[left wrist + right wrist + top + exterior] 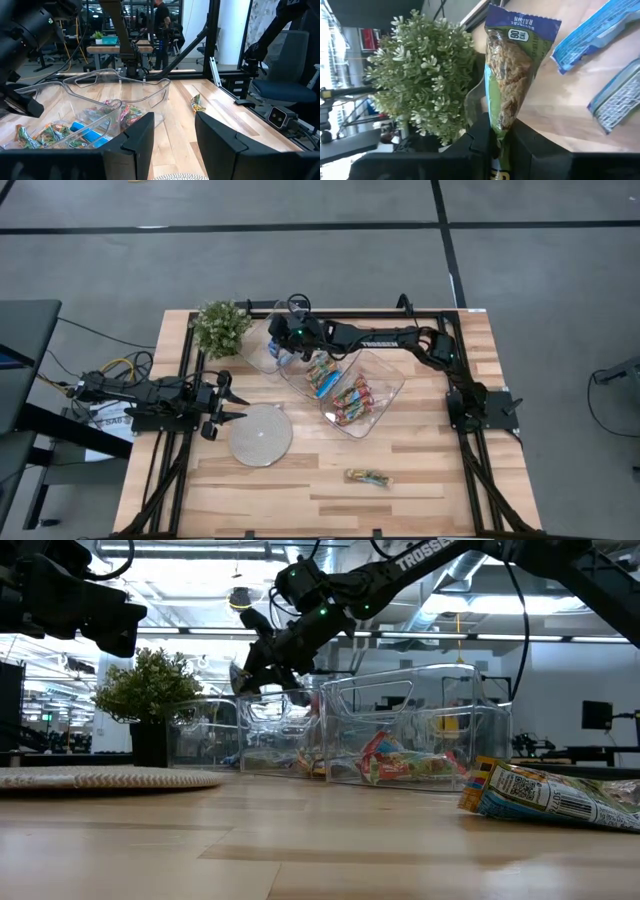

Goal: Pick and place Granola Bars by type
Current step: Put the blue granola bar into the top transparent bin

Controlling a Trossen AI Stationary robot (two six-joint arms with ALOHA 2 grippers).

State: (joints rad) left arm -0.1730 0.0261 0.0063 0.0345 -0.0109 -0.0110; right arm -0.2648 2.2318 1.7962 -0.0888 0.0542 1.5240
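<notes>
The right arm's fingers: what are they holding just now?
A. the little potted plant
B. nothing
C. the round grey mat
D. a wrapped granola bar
D: the right wrist view shows the right fingers pinched shut on a purple-and-green wrapped granola bar, plant behind.

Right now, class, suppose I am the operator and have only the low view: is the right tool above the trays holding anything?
Observer: Yes. The right wrist view shows the right tool shut on a green-and-purple bar.
Operator: What is ahead of it?
Observer: Blue-and-white bars, with the plant alongside.
Operator: And the left tool?
Observer: From above, the left tool waits open beside the grey disc.
</notes>
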